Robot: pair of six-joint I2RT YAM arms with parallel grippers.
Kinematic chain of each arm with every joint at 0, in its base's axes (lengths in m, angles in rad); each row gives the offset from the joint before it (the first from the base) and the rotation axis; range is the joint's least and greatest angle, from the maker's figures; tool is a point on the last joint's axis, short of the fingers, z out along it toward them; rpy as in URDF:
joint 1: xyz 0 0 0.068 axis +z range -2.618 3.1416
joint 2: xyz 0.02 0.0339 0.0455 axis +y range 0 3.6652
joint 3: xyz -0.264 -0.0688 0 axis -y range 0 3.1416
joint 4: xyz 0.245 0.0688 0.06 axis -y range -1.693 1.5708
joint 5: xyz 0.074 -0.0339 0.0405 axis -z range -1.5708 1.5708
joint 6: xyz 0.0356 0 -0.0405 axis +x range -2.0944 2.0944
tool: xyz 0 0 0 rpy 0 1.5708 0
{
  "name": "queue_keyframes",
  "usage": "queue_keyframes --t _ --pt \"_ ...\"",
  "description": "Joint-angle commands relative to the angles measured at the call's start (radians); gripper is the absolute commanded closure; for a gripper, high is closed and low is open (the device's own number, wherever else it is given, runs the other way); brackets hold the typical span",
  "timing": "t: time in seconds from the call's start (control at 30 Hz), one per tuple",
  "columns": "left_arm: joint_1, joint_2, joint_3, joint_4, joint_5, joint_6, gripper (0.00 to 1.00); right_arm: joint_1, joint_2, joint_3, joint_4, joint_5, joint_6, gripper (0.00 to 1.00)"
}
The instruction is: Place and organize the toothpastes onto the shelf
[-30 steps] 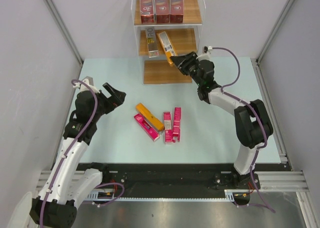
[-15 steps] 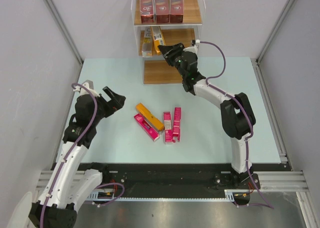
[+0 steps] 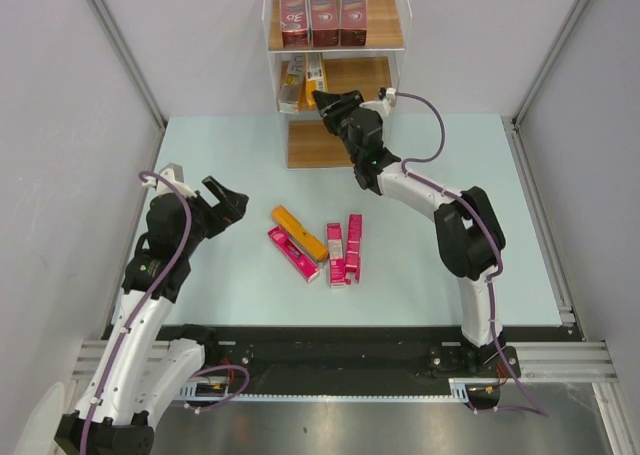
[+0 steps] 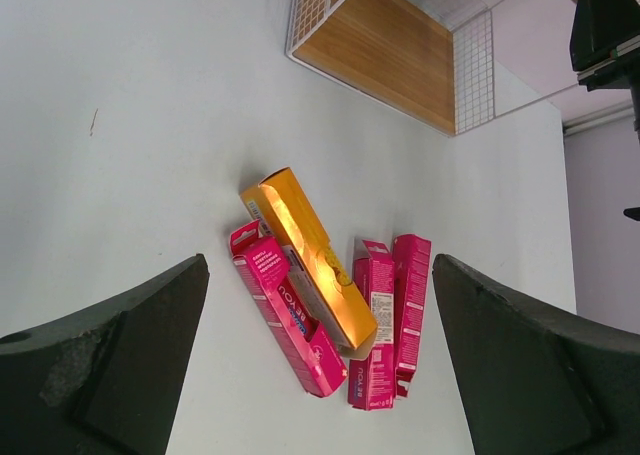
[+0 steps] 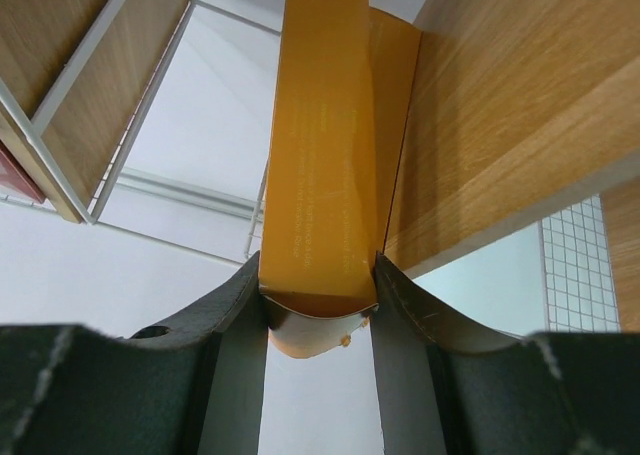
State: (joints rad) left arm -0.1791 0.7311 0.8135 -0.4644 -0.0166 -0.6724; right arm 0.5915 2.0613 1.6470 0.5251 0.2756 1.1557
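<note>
The shelf (image 3: pixel 372 37) stands at the table's far edge. Three dark red "3D" cartons (image 3: pixel 322 12) stand on its top board. Two orange-yellow cartons (image 3: pixel 302 80) are at the left of its middle board. My right gripper (image 3: pixel 328 102) is shut on the right one of them, the orange-yellow carton (image 5: pixel 325 145), beside the middle board (image 5: pixel 520 105). On the table lie one orange-yellow carton (image 3: pixel 299 232) and three pink cartons (image 3: pixel 340 250); they also show in the left wrist view (image 4: pixel 305 255) (image 4: pixel 385 320). My left gripper (image 3: pixel 232 197) is open and empty, left of them.
The shelf's bottom board (image 3: pixel 320 145) is bare wood, also in the left wrist view (image 4: pixel 390 55). Grey walls with metal posts (image 3: pixel 120 45) close in the table on both sides. A black rail (image 3: pixel 330 345) runs along the near edge.
My right gripper has carried the orange-yellow carton left and into the shelf's middle tier, next to the other one there. My left arm has barely moved.
</note>
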Motion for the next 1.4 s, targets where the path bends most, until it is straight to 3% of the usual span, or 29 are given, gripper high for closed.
queue_keyframes --t 0.0,0.3,0.5,0.6,0.9,1.0,1.37 --pt "-0.002 -0.021 -0.004 -0.003 -0.008 0.017 0.0 -0.001 -0.05 -0.062 0.055 0.102 0.033 0.71" --pt "0.0 -0.022 -0.013 -0.005 -0.006 0.016 0.0 -0.007 -0.03 -0.046 0.035 0.102 0.055 0.73" --pt "-0.002 -0.027 -0.013 -0.011 -0.011 0.02 0.0 -0.006 0.034 0.06 -0.032 0.059 0.05 0.69" --pt "-0.002 -0.027 -0.01 -0.013 -0.011 0.02 0.0 0.002 0.056 0.092 -0.051 0.05 0.047 0.6" --pt "-0.002 -0.025 -0.011 -0.016 -0.011 0.025 0.0 0.008 -0.01 0.022 -0.056 0.057 -0.02 0.17" --pt "-0.002 -0.021 -0.013 -0.013 -0.009 0.025 0.0 0.01 -0.065 -0.016 -0.126 0.065 -0.04 0.02" --pt "0.0 -0.015 -0.022 0.001 0.003 0.02 0.0 0.056 -0.319 -0.234 -0.226 0.111 -0.33 0.0"
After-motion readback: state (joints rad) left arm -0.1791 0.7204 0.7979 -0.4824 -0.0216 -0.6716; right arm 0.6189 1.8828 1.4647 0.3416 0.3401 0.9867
